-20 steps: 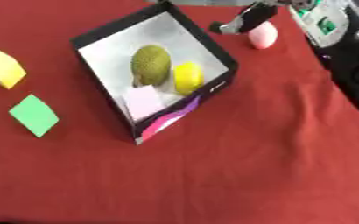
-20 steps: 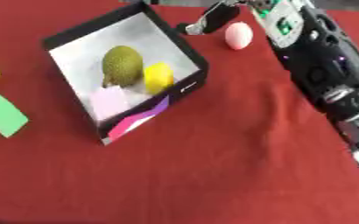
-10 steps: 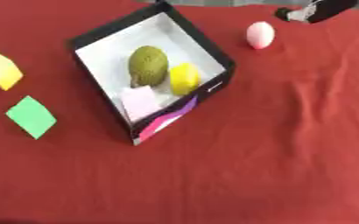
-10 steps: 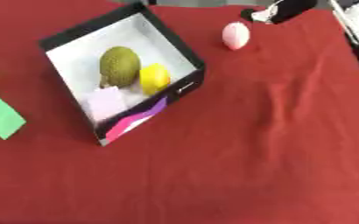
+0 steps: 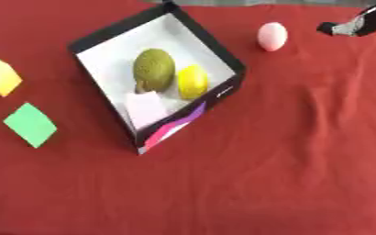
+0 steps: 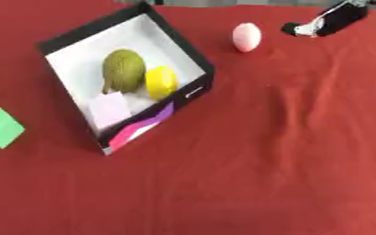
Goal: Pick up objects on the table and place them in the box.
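Inside box [image 5: 103, 33]: 3 objects; outside: 1 pink egg [image 5: 272, 36], 2 blocks.

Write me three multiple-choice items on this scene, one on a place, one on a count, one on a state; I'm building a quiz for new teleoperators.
1. Where does the pink egg-shaped object lie?
A. inside the box
B. on the red cloth to the right of the box
C. beside the green block

2. How many things lie inside the box?
A. one
B. three
C. five

3. What is the right hand holding?
A. nothing that can be seen
B. the pink object
C. the yellow block

Answers:
1 B: it sits on the cloth, apart from the box wall.
2 B: a green fruit, a yellow fruit and a pale pink block.
3 A: it shows at the upper right corner, clear of the pink object.
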Controlling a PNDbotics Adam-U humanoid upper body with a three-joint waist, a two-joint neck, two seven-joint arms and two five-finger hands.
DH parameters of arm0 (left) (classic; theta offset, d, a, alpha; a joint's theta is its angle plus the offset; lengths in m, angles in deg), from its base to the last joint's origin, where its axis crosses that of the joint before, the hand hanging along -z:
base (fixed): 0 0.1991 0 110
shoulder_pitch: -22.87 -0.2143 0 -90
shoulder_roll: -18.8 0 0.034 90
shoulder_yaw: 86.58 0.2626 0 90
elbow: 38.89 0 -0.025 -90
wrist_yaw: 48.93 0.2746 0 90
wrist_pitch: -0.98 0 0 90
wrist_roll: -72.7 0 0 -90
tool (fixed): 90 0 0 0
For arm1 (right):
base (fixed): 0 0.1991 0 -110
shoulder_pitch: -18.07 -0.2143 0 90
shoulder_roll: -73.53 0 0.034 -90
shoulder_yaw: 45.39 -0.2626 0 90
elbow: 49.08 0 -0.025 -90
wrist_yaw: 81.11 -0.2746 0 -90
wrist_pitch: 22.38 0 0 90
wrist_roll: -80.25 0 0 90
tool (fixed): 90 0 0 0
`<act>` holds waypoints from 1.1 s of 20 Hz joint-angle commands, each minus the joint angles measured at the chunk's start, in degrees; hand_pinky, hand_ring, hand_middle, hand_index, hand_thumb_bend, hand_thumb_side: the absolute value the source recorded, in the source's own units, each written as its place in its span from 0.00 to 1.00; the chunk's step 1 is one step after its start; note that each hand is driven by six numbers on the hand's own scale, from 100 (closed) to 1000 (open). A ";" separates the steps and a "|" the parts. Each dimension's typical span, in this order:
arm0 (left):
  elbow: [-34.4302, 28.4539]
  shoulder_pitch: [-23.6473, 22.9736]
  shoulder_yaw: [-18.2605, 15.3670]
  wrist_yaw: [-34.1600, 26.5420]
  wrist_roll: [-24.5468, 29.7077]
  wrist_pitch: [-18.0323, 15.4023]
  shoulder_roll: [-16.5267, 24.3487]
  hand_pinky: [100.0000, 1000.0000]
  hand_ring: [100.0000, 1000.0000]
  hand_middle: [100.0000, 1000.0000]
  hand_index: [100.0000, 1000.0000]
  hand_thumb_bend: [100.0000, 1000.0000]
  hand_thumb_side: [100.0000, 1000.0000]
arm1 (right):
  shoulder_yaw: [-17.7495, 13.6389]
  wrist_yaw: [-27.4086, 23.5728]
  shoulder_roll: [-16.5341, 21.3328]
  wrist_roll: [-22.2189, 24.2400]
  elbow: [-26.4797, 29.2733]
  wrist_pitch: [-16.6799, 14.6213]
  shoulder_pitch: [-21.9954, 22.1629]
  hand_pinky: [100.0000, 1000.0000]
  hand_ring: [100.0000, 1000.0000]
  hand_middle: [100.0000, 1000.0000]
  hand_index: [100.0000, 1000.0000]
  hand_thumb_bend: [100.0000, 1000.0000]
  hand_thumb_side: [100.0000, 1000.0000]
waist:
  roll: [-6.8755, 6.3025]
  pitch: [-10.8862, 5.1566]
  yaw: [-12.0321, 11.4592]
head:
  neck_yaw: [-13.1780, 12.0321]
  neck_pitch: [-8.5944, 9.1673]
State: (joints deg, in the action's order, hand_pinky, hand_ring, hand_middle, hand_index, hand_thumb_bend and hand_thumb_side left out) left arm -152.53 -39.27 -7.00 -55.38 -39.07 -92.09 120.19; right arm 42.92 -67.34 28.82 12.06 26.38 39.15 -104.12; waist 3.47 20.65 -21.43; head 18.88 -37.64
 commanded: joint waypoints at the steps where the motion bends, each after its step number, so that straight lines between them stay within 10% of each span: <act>1: -0.94 1.04 -0.66 0.22 0.31 0.04 2.18 0.69 0.87 0.67 0.71 0.00 0.55 | -0.98 0.60 2.81 0.25 -0.95 -0.51 -0.49 0.90 0.89 0.85 0.97 0.33 0.32 | 0.06 -0.64 -0.29 | 0.47 1.44; 22: -0.94 2.64 -0.87 -0.22 0.58 -0.19 3.05 0.69 0.86 0.66 0.71 0.00 0.56 | -4.52 -7.02 4.49 1.87 -6.07 -2.29 1.78 0.91 0.88 0.84 0.99 0.20 0.11 | 2.96 3.65 -6.03 | 4.16 5.60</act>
State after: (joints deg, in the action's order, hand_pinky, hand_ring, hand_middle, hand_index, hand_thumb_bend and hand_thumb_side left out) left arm -152.53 -37.26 -7.01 -55.51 -38.44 -92.18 121.04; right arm 39.68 -73.25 29.79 13.92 20.09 37.06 -102.00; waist 6.84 25.52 -27.46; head 22.65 -32.94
